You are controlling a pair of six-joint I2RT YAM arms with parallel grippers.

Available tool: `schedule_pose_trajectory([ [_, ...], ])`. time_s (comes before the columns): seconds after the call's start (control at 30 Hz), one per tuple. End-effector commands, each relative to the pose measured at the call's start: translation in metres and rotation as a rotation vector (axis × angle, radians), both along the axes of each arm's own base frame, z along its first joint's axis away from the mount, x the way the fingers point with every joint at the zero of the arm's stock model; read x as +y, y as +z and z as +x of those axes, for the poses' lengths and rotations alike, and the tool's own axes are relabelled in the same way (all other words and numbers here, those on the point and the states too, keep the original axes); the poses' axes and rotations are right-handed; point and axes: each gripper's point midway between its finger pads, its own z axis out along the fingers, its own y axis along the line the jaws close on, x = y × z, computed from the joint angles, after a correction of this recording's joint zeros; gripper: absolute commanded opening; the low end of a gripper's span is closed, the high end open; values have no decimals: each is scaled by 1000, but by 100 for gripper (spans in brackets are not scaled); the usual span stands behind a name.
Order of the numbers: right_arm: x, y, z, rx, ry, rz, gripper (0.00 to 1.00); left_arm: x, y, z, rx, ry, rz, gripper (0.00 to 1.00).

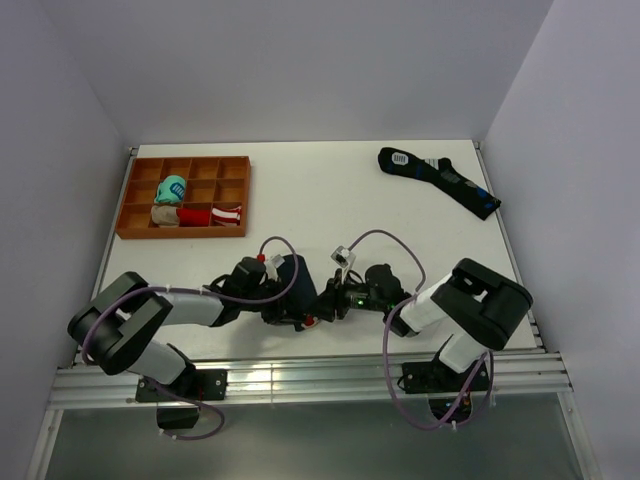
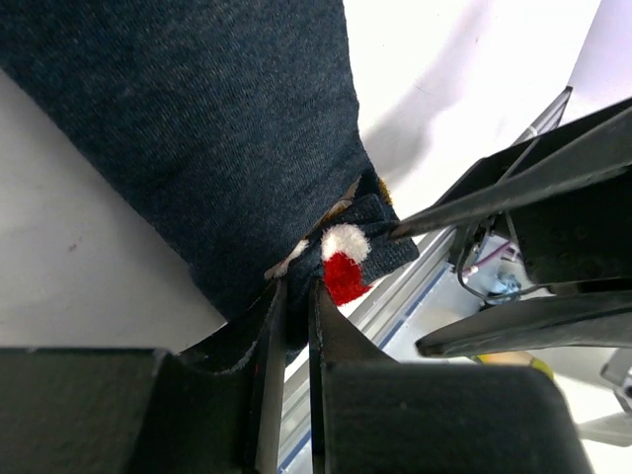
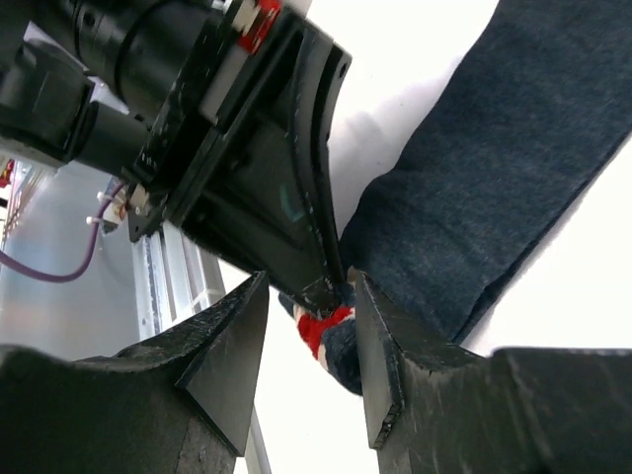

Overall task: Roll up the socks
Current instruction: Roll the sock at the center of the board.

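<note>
The dark navy socks (image 1: 292,278) lie near the table's front edge, between both grippers. In the left wrist view the socks (image 2: 197,128) fill the upper left, with a red-white patch (image 2: 342,265) at their near end. My left gripper (image 2: 294,288) is shut on that patched end; it also shows in the top view (image 1: 303,312). My right gripper (image 3: 311,288) is open, its jaws standing either side of the patched end (image 3: 324,328) and the left gripper's fingertips (image 3: 321,286). It meets the left one in the top view (image 1: 326,305).
An orange compartment tray (image 1: 236,190) stands at the back left with teal (image 1: 172,188), beige (image 1: 164,214) and red-white (image 1: 225,214) rolled bundles. A longer dark sock (image 1: 440,178) lies at the back right. The metal rail (image 1: 300,380) runs along the front edge.
</note>
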Motion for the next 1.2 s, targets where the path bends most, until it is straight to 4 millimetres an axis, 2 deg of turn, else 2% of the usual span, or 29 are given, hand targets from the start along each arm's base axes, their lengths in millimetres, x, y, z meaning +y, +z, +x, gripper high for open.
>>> schedule_pose_trajectory([
  [0.0, 3, 6, -3, -54, 9, 46, 47, 38, -49, -16, 85, 7, 216, 14],
  [0.2, -5, -11, -10, -25, -9, 24, 46, 36, -47, -9, 103, 12, 198, 15],
  [0.4, -16, -17, -7, -30, -75, 4, 46, 36, -48, -7, 115, 10, 192, 16],
  [0.53, -16, -18, -4, -55, -88, -24, 46, 36, -48, -5, 123, 12, 185, 16],
  [0.77, -10, -27, -14, -75, -64, -71, 47, 36, -44, 0, 152, 31, 160, 17],
  [1.17, -17, -46, -24, -44, -71, -94, 49, 35, -33, 18, 185, 74, 135, 18],
])
